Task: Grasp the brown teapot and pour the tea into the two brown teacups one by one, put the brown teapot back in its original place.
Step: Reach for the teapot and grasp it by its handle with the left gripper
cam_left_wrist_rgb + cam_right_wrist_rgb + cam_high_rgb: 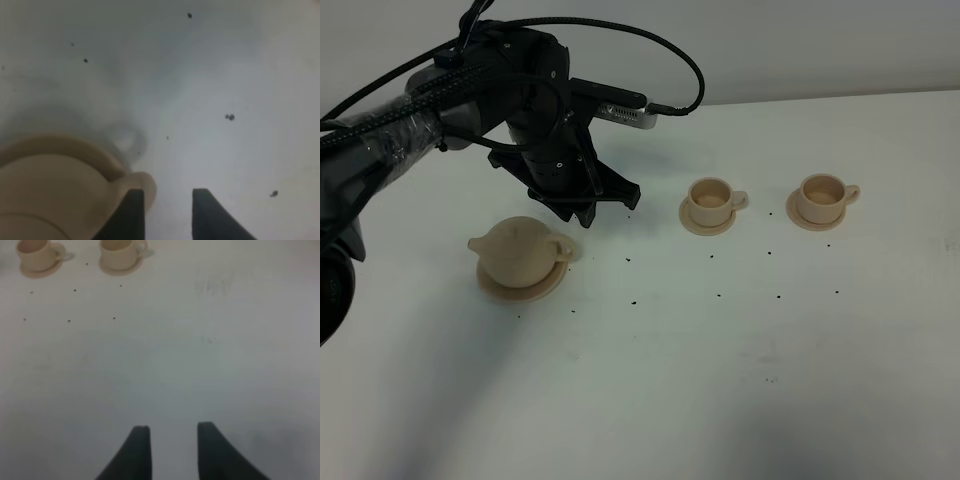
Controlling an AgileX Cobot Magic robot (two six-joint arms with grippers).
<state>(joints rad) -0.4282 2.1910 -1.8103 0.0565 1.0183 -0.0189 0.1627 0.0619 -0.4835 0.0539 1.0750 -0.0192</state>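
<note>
The brown teapot (pixel 518 252) sits upright on its wide saucer, the original place (pixel 548 287), at the left of the white table. My left gripper (pixel 577 214) hangs just behind and right of the teapot's handle (pixel 563 248). In the left wrist view the left gripper (pixel 167 193) is open, with bare table between its fingers and the handle (pixel 144 186) against the outside of one finger. The two brown teacups (pixel 712 198) (pixel 823 193) stand on small saucers to the right. My right gripper (pixel 170 429) is open over bare table, with both teacups (pixel 35 254) (pixel 120 252) far ahead of it.
Small dark specks (pixel 635 300) are scattered over the table between the teapot and the cups. The left arm's black body and cables (pixel 440 100) reach in from the back left. A pale wall runs behind the table's far edge (pixel 820 98).
</note>
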